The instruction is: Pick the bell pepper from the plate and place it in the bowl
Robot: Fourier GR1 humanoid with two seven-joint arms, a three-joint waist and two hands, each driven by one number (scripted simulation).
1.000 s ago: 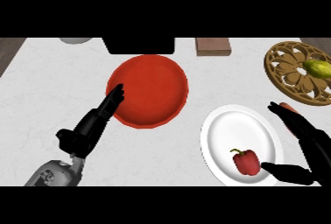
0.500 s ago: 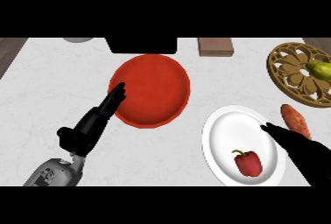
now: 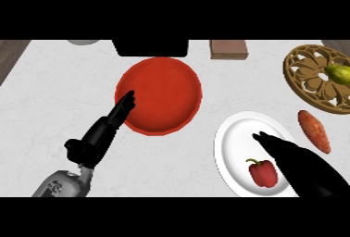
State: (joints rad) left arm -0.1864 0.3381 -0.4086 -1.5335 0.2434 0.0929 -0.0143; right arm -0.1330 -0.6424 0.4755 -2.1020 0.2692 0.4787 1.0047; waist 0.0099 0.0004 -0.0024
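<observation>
My right hand (image 3: pixel 301 162), fingers straight, hovers over the white round plate (image 3: pixel 236 139), beside the small red bell pepper (image 3: pixel 263 172) lying on it. Risk: the hand nudges the pepper aside before grasping it.

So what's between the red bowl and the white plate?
Nothing: in the head view only bare counter lies between the red bowl and the white plate.
</observation>
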